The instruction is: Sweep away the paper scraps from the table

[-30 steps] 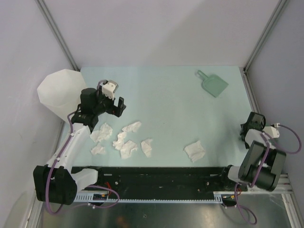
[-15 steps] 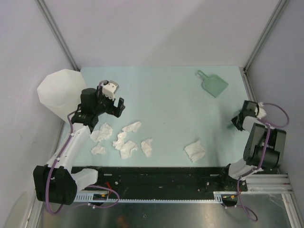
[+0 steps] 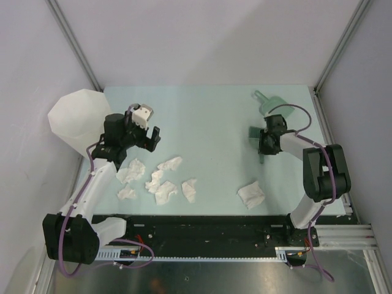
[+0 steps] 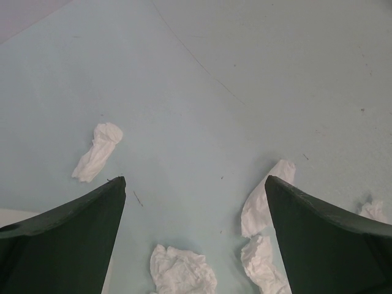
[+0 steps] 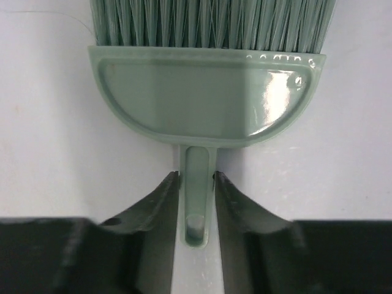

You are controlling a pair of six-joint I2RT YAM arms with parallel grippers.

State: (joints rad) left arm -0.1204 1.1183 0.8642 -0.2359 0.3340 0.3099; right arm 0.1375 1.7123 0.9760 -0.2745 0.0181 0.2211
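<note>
Along the near edge runs the black strip [image 3: 208,228] of the desk [image 3: 208,119], and just beyond it lie the scraps [image 3: 165,192]. Most sit in a loose cluster toward the near-left corner, some touching one another and others a little apart. One more scrap lies alone, well to the right of the cluster and close to the near edge. Just past the cluster, on its far side, hang the left fingers [image 4: 73,233]. They are spread wide with nothing between them. The left wrist view shows bare desk under the gap, with scraps scattered at both sides and below it. Farther back and right of centre, the right arm reaches in from the near-right corner. The right fingers [image 5: 153,214] are closed on the thin handle of a green brush [image 5: 208,104], one finger pressed to each side of the handle. The brush's flat, half-round head and its bristles point away from the wrist. Whether the bristles touch the desk cannot be told. The brush is well apart from every scrap. Just beyond the right wrist, near the far-right corner, lies a green dustpan [image 3: 274,108], partly crossed by the arm's cable. At the far-left corner a tall translucent white bin [image 3: 76,119] stands against the left edge, close behind the left arm's wrist.
</note>
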